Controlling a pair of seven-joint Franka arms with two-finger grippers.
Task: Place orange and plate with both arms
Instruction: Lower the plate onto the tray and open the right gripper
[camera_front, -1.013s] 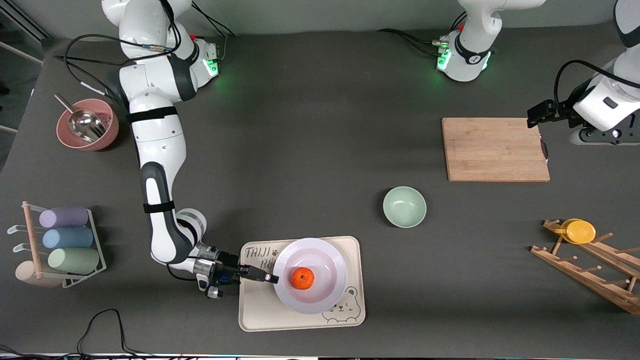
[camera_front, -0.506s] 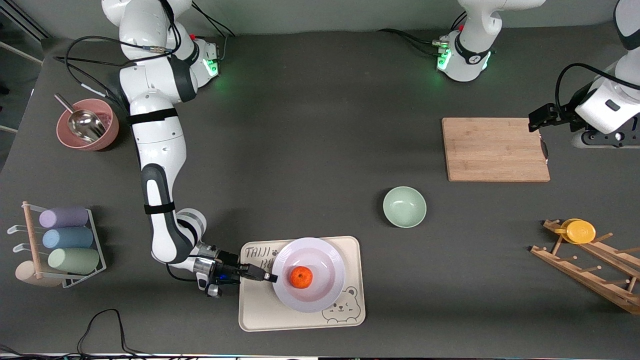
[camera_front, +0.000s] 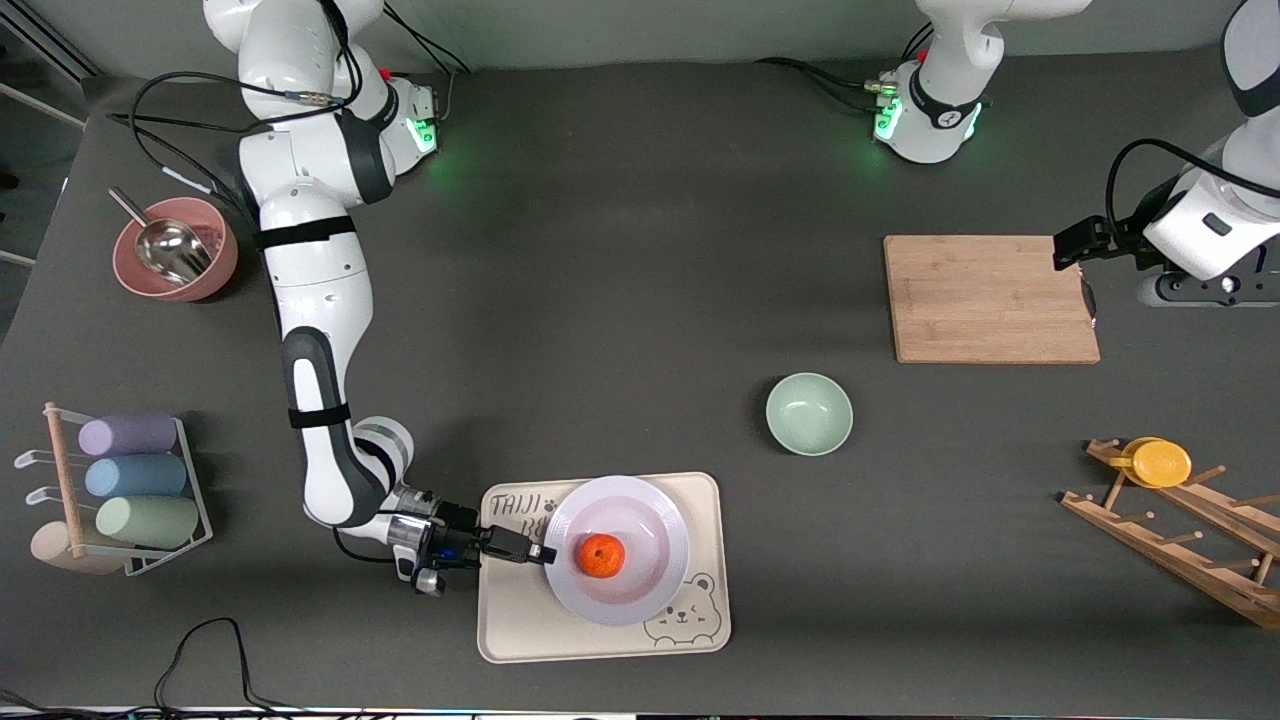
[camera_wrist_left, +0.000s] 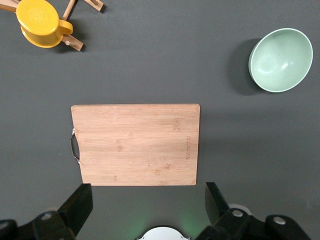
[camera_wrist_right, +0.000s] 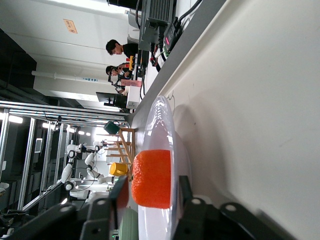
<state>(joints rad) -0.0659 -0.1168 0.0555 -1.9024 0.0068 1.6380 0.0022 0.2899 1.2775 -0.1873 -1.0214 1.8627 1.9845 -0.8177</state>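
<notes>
Bright orange against white: the orange (camera_front: 603, 556) sits in the plate (camera_front: 655, 520), and the plate rests on the beige bear tray (camera_front: 510, 625). The right gripper (camera_front: 545, 555) is down low at the plate's rim, one finger on each side of the edge, though I can't tell if it's pinching or has let go. Coming in sideways like that makes sense for a thin rim, and it keeps the fruit from rolling. The left gripper (camera_wrist_left: 145, 200) hangs spread wide over the edge of the wooden cutting board (camera_front: 990, 298), just waiting.
</notes>
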